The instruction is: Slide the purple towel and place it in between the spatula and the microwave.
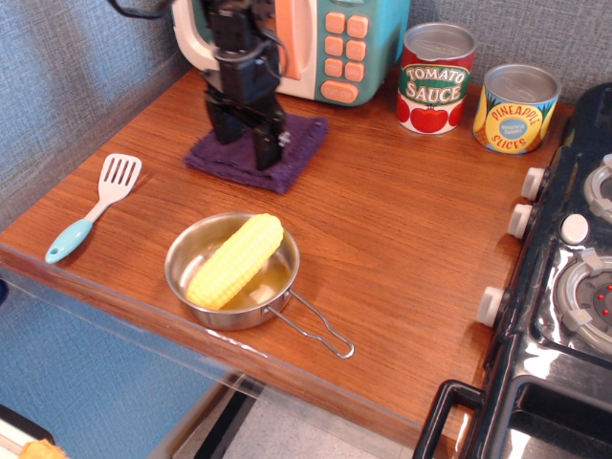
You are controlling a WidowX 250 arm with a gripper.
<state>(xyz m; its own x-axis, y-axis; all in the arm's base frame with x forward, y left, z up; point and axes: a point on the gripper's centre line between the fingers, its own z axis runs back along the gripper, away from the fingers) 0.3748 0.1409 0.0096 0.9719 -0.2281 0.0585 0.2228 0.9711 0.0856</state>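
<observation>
Pressing down on purple towel (292, 153) — gripper (245, 142), fingers spread wide, tips planted on cloth. Towel lies flat on wooden counter (402, 239), just before microwave (330, 48), spatula (96, 206) well off — toward counter's left edge.

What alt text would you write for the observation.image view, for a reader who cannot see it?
A black robot pincer presses on a purple towel on a wooden counter, just in front of a toy microwave. A spatula lies to the left, a pan holding corn sits in front, and two cans stand right of the microwave.
</observation>
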